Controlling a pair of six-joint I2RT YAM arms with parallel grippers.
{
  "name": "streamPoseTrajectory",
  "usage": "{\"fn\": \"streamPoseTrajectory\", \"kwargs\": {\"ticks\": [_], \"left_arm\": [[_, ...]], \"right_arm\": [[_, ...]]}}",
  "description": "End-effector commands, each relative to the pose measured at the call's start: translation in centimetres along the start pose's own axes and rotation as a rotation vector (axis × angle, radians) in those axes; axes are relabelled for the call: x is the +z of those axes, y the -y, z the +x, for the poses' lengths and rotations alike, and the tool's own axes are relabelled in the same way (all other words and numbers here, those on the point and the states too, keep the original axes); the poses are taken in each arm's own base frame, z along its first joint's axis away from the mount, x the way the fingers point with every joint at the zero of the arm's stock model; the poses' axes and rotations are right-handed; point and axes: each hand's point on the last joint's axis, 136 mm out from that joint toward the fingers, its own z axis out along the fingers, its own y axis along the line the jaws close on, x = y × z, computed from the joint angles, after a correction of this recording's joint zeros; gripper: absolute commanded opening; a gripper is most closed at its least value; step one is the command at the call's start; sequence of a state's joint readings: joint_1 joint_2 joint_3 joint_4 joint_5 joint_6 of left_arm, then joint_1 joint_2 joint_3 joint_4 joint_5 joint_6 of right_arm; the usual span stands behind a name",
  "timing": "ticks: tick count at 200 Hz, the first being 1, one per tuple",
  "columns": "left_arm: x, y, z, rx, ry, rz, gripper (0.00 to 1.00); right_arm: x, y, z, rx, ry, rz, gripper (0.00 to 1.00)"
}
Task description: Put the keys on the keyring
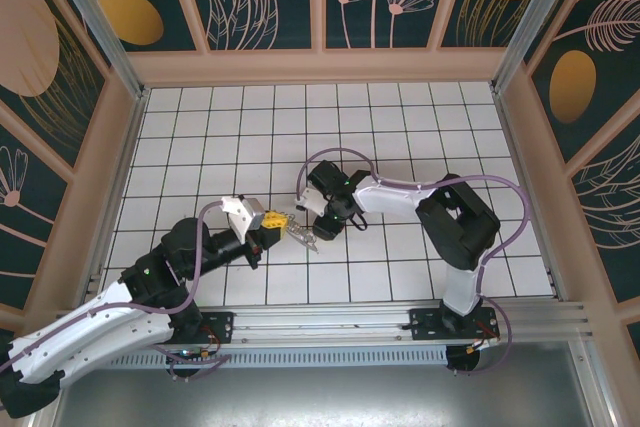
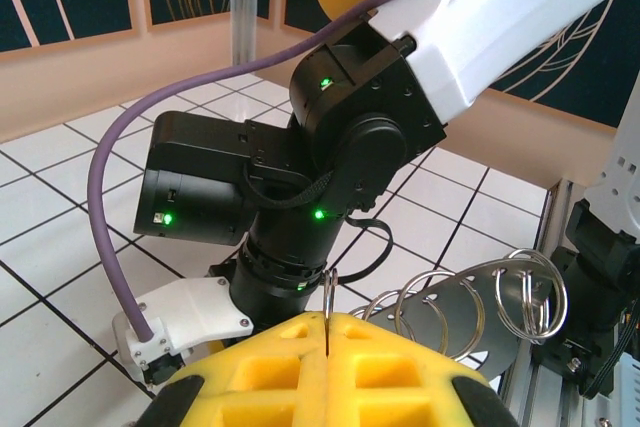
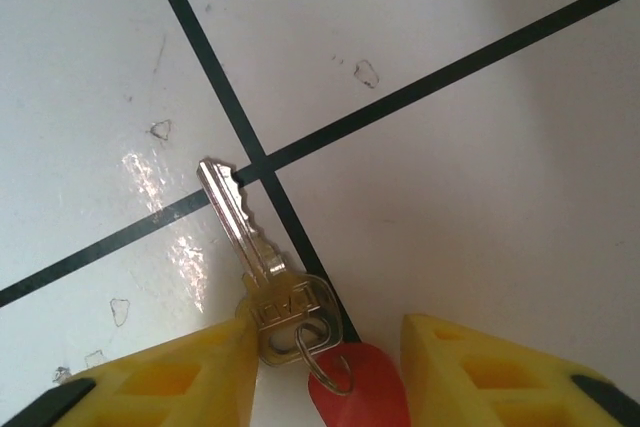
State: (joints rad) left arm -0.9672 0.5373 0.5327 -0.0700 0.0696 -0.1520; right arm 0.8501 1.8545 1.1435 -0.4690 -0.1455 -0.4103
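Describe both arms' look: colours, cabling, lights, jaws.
The left arm and right arm share white link shells and black joint housings, with a purple cable looping along each. Small green LEDs glow on the right arm's black wrist joints. The jaws are blocky yellow plastic with recessed pockets and black outer edges.

The left arm (image 1: 100,322) stretches high and forward, and the left gripper (image 2: 327,322) is closed, its yellow fingers (image 2: 270,367) pressed together on the keyring (image 2: 455,297). Just beside the left gripper, the right arm (image 1: 460,237) folds inward with its wrist bent down, the right gripper (image 3: 330,337) parted.
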Motion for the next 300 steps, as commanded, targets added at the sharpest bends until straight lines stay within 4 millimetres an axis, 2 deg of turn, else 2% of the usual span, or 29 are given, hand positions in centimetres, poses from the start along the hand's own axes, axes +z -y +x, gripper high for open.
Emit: {"fn": "streamPoseTrajectory", "kwargs": {"ticks": [1,81,141,182,219,259,300], "left_arm": [[0.0,0.4,-1.4,0.002,0.053,0.016,0.00],[0.0,0.2,-1.2,0.002,0.044,0.006,0.00],[0.0,0.2,-1.2,0.002,0.043,0.006,0.00],[0.0,0.2,-1.3,0.002,0.043,0.007,0.00],[0.0,0.2,-1.2,0.000,0.039,0.004,0.00],[0.1,0.0,-1.1,0.002,0.033,-0.003,0.00],[0.3,0.2,-1.1,0.008,0.030,0.008,0.00]], "right_arm": [[0.0,0.0,0.2,-0.018,-0.024,0.008,0.35],[-0.1,0.3,0.4,-0.020,-0.021,0.019,0.12],[-1.8,0.3,-0.2,-0.012,0.028,0.027,0.00],[-3.6,0.0,-1.3,0.035,0.116,0.016,0.00],[-5.3,-0.7,-2.1,0.191,0.263,-0.053,0.00],[-4.6,-2.4,-1.9,0.435,0.397,-0.122,0.00],[-3.7,-3.1,-1.2,0.561,0.456,-0.133,0.00]]}}
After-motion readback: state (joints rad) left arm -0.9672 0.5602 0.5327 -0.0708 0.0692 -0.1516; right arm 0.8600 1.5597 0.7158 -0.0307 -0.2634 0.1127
